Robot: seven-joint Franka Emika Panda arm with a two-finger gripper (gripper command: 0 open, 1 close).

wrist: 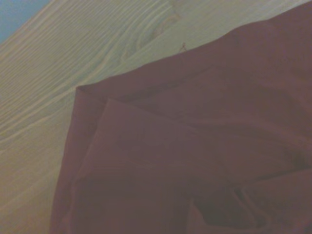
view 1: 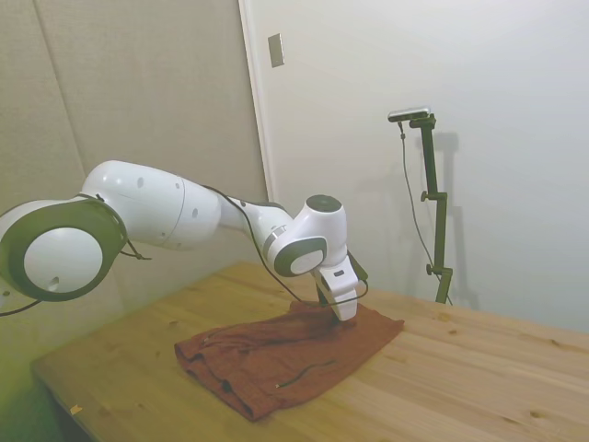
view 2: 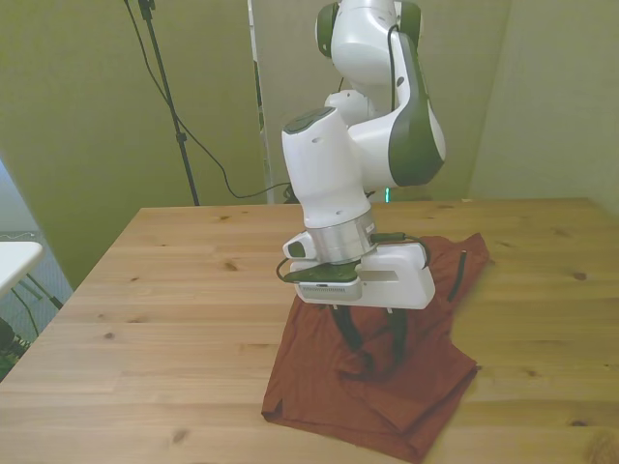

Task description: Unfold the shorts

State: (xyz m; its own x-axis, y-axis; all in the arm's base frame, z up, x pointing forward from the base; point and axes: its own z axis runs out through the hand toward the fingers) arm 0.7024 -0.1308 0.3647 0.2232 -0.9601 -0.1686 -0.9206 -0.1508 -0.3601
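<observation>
Pale wood grain runs across the worktop (view 2: 145,319), with plain walls behind it. Nearest the front camera lies the folded edge of the shorts (view 2: 387,377), a rust-red garment resting on the worktop toward the front view's right, doubled over so that one layer lies on another. Its long axis runs diagonally, from the near corner at the front view's lower middle up to the far corner at the front view's right, where a thin dark drawstring (view 2: 461,273) trails along the cloth. In the side view a second length of dark cord (view 1: 308,371) lies on the near part of the cloth.

Just behind that near edge, the end effector (view 2: 369,353) stands directly over the middle of the shorts, its dark fingers (view 2: 345,329) reaching down into the cloth. They appear parted, with a small ridge of fabric bunched between them, though whether they actually pinch it I cannot tell from these views. The wrist view shows a folded corner with overlapping layers against bare wood.

The shorts lie straight under the end effector, so the coming move likely turns on which layer is caught: the upper flap would need to be carried across the long axis, toward open worktop, to lay the garment flat. Unfolding is not yet done.
</observation>
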